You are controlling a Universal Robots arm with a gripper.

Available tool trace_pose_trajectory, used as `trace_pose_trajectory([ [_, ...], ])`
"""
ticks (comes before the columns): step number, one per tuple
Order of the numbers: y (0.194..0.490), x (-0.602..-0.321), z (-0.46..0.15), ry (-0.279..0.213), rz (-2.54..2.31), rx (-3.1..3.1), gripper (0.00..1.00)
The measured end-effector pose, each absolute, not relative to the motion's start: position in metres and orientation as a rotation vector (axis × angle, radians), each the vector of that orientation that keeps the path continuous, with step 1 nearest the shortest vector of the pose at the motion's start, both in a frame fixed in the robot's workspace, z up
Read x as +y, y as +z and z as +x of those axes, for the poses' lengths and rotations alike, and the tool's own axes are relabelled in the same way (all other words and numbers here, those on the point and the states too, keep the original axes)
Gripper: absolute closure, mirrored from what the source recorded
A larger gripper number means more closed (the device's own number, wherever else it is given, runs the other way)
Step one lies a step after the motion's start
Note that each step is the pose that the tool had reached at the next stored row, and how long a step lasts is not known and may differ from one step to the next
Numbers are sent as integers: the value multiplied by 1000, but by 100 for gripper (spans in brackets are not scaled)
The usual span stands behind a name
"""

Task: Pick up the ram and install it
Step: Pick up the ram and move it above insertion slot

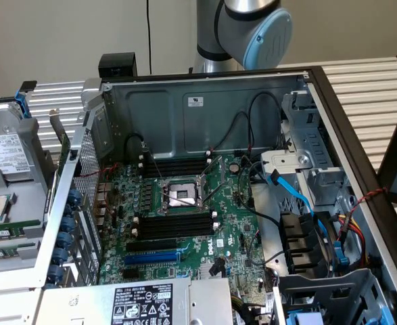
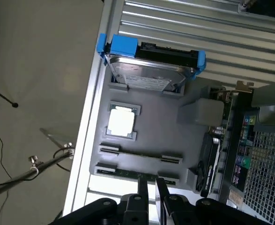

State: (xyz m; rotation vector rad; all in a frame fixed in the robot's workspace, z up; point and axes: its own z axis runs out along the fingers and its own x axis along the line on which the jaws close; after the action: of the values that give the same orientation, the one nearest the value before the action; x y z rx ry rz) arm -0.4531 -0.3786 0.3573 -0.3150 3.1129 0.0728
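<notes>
While the ram (image 2: 123, 172) lies lengthwise in its holder at the edge of the grey tray (image 2: 174, 140), the pincer (image 2: 151, 182) hangs right over it. Its 2 fingers (image 2: 141, 187) stand a little apart, with a slim gap between them. They are spread along the stick's length, not across its thin sides. I therefore judge that nothing is clamped and the stick rests on its own.

The tray sits on the slatted table (image 2: 198, 28). It also carries a hard drive (image 2: 146, 75) in a blue bracket and a square processor chip (image 2: 122, 123), both well apart from the pincer. A 2nd long holder (image 2: 139, 155) runs just beside the ram, and I cannot tell whether it is filled.

In the exterior view the computer case (image 1: 205, 101) lies open with the motherboard (image 1: 232, 223) exposed. The black memory slots (image 1: 174, 227) beside the processor socket look bare.

The task seems to be at its very beginning. The approach to the stick is made, but the pick-up is not done. The carry to the board and the seating in a slot are both left.
</notes>
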Motion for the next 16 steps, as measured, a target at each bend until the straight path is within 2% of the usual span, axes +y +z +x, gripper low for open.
trace_pose_trajectory([
  [16, 355, -379, -453, 75, -760, 3042, 78],
])
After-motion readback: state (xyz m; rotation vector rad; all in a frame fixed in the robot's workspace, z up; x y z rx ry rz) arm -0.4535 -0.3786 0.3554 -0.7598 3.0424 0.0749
